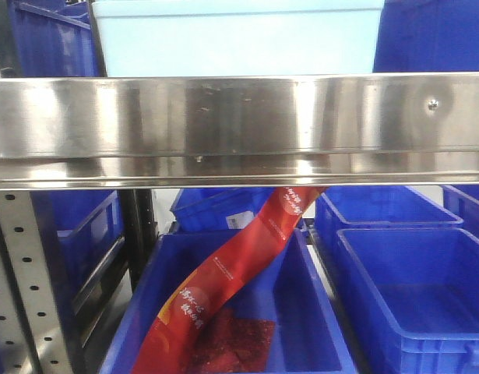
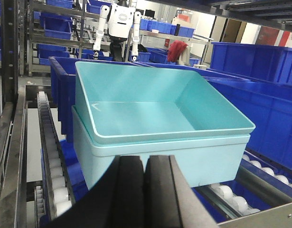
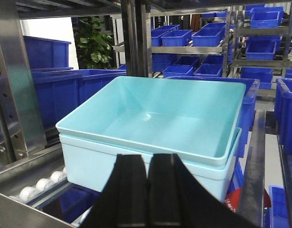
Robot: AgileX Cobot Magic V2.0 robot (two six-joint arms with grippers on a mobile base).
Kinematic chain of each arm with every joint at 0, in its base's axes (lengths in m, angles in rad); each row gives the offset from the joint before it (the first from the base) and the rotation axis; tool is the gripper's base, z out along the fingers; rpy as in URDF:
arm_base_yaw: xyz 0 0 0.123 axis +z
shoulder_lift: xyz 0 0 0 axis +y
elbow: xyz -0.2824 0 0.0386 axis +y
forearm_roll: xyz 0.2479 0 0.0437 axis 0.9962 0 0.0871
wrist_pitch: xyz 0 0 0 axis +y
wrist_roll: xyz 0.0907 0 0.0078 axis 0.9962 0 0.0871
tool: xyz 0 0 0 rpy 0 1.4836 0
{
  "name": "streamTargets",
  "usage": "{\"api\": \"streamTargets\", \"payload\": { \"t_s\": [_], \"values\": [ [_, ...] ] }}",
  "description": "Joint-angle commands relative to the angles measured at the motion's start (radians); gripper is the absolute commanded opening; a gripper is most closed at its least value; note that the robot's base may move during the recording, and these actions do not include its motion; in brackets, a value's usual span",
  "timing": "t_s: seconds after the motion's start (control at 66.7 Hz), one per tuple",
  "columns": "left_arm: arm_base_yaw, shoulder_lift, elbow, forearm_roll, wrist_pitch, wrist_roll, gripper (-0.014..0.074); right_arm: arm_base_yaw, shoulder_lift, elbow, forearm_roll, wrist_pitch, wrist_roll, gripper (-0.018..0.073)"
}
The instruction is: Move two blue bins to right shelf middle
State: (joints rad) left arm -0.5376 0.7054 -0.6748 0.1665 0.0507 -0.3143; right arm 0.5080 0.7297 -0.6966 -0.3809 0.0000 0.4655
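Two pale blue bins sit nested one inside the other on a roller shelf. The inner bin (image 2: 150,114) is tilted inside the outer bin (image 2: 207,156). In the front view only the stack's pale wall (image 1: 239,39) shows above the steel shelf rail. My left gripper (image 2: 146,159) is shut with nothing in it, its tips just before the outer bin's near wall. From the other side, my right gripper (image 3: 149,156) is likewise shut and empty, in front of the outer bin (image 3: 93,161) under the inner bin (image 3: 164,118). I cannot tell whether either gripper touches the wall.
A steel shelf rail (image 1: 239,125) crosses the front view. Below it, dark blue bins stand; one (image 1: 301,327) holds a red bag (image 1: 231,280). White rollers (image 2: 48,142) run beside the stack. Dark blue bins (image 2: 259,99) flank it, and a steel upright (image 3: 17,95) stands at the left.
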Motion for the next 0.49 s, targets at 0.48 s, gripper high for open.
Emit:
{"api": "streamTargets", "payload": {
  "t_s": [0.48],
  "values": [
    [-0.003,-0.008,0.002,-0.007,-0.022,0.004,-0.0111,-0.128,-0.134,0.126,0.230,-0.019,-0.389,-0.0167]
  ]
}}
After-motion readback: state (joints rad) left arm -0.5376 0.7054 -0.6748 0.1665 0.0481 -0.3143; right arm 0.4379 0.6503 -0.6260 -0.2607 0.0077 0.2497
